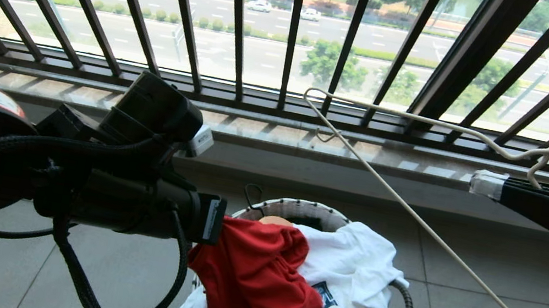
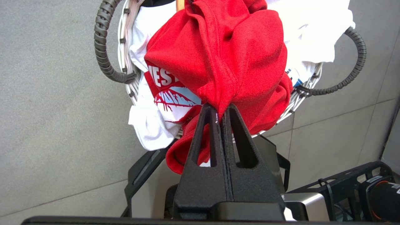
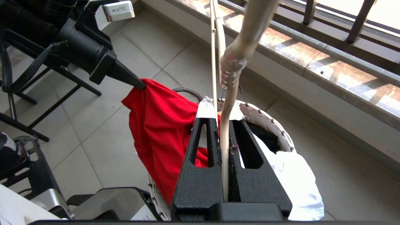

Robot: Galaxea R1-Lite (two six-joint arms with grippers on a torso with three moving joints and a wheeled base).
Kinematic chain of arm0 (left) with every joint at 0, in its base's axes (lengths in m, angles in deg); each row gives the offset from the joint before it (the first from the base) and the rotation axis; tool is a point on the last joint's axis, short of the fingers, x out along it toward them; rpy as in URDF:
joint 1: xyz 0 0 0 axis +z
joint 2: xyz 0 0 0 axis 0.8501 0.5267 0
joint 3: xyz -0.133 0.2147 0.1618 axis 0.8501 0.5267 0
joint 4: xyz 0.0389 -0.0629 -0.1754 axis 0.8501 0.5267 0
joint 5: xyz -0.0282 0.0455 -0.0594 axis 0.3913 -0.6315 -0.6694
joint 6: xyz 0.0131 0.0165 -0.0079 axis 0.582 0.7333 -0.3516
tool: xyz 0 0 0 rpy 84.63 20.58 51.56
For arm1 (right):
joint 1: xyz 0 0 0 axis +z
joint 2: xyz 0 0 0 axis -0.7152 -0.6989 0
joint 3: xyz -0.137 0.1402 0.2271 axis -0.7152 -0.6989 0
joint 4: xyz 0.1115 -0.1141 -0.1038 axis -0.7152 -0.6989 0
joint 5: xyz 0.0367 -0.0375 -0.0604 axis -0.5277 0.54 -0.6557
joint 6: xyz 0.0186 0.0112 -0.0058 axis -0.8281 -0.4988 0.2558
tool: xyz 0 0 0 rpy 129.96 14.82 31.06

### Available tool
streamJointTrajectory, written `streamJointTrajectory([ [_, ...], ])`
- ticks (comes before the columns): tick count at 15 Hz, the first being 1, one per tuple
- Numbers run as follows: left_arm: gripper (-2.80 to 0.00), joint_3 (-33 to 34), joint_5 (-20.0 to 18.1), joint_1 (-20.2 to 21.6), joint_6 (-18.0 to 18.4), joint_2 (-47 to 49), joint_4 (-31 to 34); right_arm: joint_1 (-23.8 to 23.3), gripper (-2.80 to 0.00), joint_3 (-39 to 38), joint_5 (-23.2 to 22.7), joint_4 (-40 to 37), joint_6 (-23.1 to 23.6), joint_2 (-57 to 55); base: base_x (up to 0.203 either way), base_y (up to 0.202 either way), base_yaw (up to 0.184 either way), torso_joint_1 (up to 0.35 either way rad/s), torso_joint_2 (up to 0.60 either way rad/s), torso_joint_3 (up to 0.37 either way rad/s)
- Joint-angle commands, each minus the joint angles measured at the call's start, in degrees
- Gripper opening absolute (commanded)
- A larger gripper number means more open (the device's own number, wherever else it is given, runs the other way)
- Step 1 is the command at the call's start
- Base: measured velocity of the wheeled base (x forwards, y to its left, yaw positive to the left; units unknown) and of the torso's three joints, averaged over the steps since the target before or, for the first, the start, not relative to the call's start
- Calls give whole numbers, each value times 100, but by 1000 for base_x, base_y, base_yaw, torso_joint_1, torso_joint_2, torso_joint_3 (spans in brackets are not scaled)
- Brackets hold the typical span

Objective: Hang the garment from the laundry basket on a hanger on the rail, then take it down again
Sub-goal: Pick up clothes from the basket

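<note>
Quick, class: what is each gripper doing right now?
Left gripper: jaws closed on the red T-shirt.
Right gripper: jaws closed on the wire hanger.

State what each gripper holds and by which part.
Left gripper: a pinched fold of the red T-shirt, lifting from the white basket. Right gripper: the off-white wire hanger, at its neck.

— What lies past the hand?
— A dark barred window railing (image 1: 294,34) above a stone sill (image 1: 310,140), daylight pouring through onto a road (image 1: 274,20) with trees.
— And below the hand?
— Grey floor tiles (image 1: 479,300), sunlit.
</note>
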Motion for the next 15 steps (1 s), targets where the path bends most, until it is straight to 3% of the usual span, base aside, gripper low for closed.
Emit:
streamJointTrajectory([
  [1, -280, -565, 101, -89, -242, -165, 650, -53, -280, 14, -21, 10, 5, 3, 0, 0, 0, 0, 0, 0],
  [5, -280, -1128, 88, -1082, -672, 317, 1092, -141, -280, 44, -18, 10, -4, 21, 0, 0, 0, 0, 0, 0],
  [9, -280, -1652, 83, -1666, -1071, 1363, 1102, -320, -280, 103, -18, 10, -13, -4, 0, 0, 0, 0, 0, 0],
  [15, -280, -933, -87, -1966, -1595, 2213, 1113, -379, -280, 123, -18, 10, -13, -138, 0, 0, 0, 0, 0, 0],
])
